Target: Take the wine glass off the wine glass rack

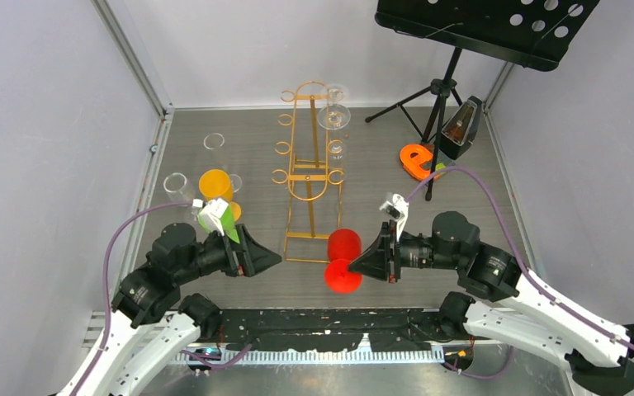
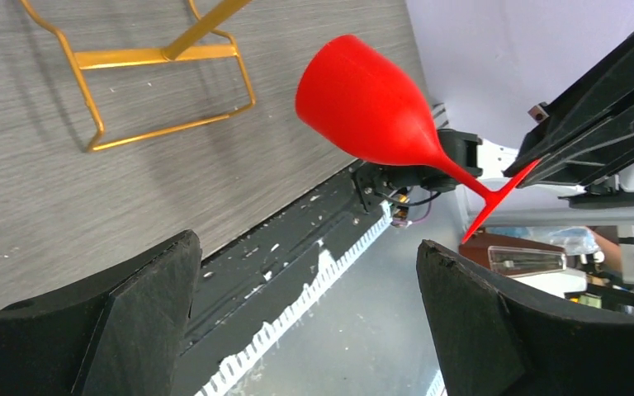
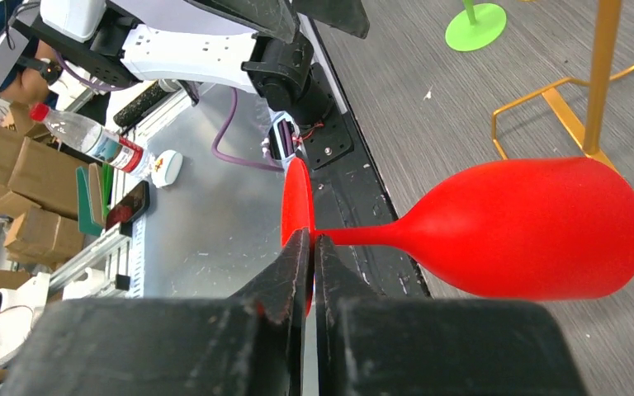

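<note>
red wine glass (image 3: 528,227) pinched by its foot in my r gripper (image 3: 312,239); l gripper (image 2: 307,247) wide open; bottle (image 3: 91,140) label unreadable.

Your top view looks steeply down from high behind the near edge, taking in the whole grey wood-grain table (image 1: 380,165). Your left wrist view sits low and close, facing right toward the glossy red plastic wine glass (image 2: 363,107). Your right wrist view faces left, closer still. All three share that glass and the base of the tall gold wire rack (image 1: 309,176).
</note>
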Controlling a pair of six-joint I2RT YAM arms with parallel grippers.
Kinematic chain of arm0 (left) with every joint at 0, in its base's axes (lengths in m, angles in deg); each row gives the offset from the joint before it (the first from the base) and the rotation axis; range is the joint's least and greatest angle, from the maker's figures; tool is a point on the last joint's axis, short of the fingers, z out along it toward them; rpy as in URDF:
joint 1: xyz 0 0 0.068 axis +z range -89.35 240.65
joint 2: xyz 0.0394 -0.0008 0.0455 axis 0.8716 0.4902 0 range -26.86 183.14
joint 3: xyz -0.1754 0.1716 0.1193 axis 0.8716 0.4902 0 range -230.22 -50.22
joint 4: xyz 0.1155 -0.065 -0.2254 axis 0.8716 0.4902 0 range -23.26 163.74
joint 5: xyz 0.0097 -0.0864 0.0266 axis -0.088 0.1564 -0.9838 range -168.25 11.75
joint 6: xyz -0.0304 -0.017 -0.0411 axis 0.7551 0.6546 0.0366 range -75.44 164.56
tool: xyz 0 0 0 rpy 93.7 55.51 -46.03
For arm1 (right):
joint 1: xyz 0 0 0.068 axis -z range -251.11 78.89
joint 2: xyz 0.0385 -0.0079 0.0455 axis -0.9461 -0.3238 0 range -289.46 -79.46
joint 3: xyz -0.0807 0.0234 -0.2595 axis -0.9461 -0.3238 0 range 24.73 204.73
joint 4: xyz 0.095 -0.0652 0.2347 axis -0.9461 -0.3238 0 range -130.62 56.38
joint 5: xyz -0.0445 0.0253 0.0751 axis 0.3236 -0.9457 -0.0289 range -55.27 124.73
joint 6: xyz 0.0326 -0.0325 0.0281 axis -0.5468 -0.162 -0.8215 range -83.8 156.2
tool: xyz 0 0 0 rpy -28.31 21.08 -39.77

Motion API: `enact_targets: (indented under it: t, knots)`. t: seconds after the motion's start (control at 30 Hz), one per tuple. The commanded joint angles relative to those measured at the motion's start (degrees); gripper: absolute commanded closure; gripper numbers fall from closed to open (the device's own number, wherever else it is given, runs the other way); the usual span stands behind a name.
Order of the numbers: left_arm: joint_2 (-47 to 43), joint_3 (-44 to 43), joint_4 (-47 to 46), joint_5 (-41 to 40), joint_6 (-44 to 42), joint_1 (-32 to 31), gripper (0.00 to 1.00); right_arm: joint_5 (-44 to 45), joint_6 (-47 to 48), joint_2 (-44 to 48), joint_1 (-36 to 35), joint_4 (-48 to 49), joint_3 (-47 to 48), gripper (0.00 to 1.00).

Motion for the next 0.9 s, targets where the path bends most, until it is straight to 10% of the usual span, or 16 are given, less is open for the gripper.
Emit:
enact_targets:
  t: [0.0, 0.87]
  knots:
    - [-2.27, 1.39, -3.85, 3.1, 5.57, -0.19, 0.01, 4.79, 4.12, -2.03, -4.78, 8.34, 2.17, 0.94]
    - [-9.27, 9.5, -11.39, 11.32, 19.93, -0.17, 0.0, 17.71, 30.6, -18.69, -27.14, 28.04, 5.99, 0.94]
